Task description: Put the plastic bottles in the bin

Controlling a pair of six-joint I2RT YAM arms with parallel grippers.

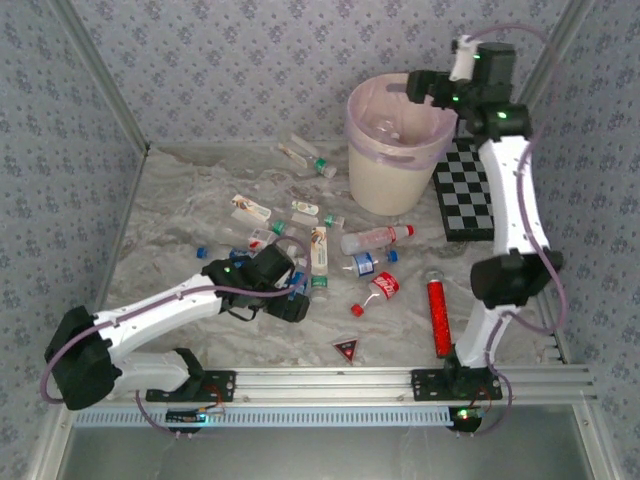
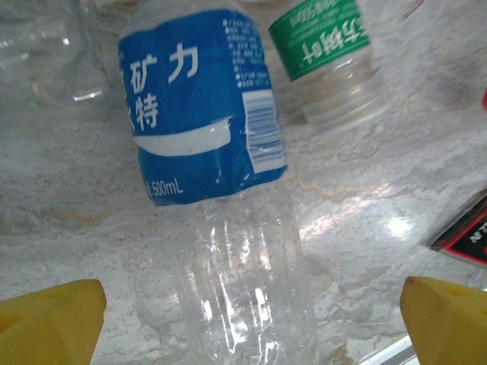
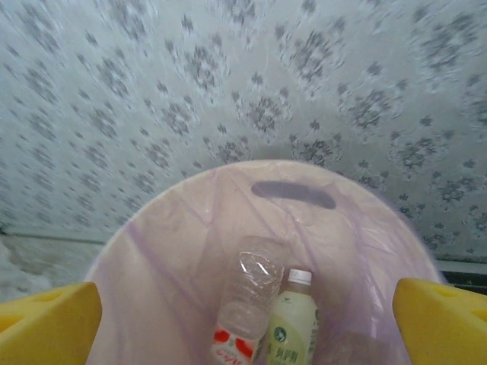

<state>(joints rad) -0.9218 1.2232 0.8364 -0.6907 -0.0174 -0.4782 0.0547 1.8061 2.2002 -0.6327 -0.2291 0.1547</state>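
A clear, crushed bottle with a blue label (image 2: 204, 114) lies on the table, its ribbed body running down between the yellow fingers of the left gripper (image 2: 247, 323), whose claw is spread wide and touches nothing. The step in hand appears to be picking this bottle up. It would go best by lowering straight down and closing across the ribbed part below the label, gently, since thin plastic is likely to buckle and slip, and keeping clear of the green-labelled bottle (image 2: 327, 53) just beside it. More plastic bottles (image 1: 320, 250) lie scattered at mid-table, including a red-labelled one (image 1: 383, 285) and a long clear one with a red cap (image 1: 375, 238). At the back stands the bin (image 1: 395, 185), cream-white with a pale pink liner. Above it the right gripper (image 1: 408, 88) hangs with its claw spread and empty, and two bottles (image 3: 247, 304) rest inside. Near the bin lies a checkerboard (image 1: 465, 190), and nearer the front a red glittery tube (image 1: 438, 315) and a small red triangle (image 1: 346, 348). The table (image 1: 180, 230) is grey-veined marble, enclosed by grey patterned wallpaper (image 1: 250, 60).
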